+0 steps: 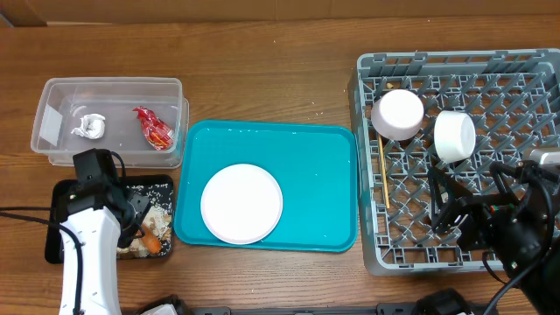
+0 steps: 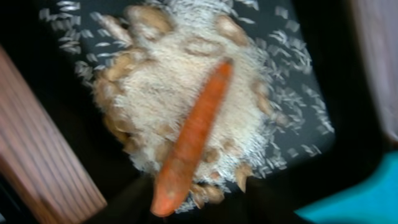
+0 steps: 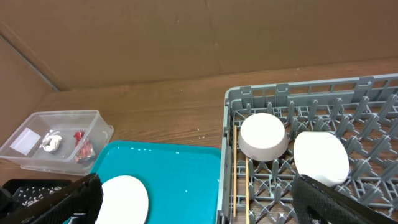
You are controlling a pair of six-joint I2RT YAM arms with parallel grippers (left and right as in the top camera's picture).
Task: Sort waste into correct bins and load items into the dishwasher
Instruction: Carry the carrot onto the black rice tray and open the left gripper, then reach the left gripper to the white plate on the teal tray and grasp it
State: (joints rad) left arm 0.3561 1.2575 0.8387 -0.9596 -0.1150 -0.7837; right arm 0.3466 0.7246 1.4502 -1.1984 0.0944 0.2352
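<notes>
Carrot (image 2: 189, 134) in black tray (image 1: 63, 197); left fingers (image 1: 136, 214), I cannot tell; right fingers (image 3: 348, 202) open; next I would rack plate (image 1: 241, 203)

Colour key: orange carrot (image 2: 193, 134); off-white rice (image 2: 149, 106); black tray (image 1: 61, 194); red wrapper (image 1: 154, 128); white tissue (image 1: 89, 127); clear tub (image 1: 114, 83); white plate (image 1: 241, 203); teal tray (image 1: 324, 175); white bowls (image 1: 399, 114); pale wooden chopsticks (image 1: 383, 175); grey lattice-floored rack (image 1: 367, 254); brown wood-grain table (image 1: 262, 61).

You have in rack (image 3: 227, 143): bowl (image 3: 263, 135), second bowl (image 3: 320, 155), chopsticks (image 3: 247, 183) | on teal tray (image 3: 180, 174): plate (image 3: 125, 194) | in tub (image 3: 62, 115): tissue (image 3: 50, 143), red wrapper (image 3: 81, 144)
</notes>
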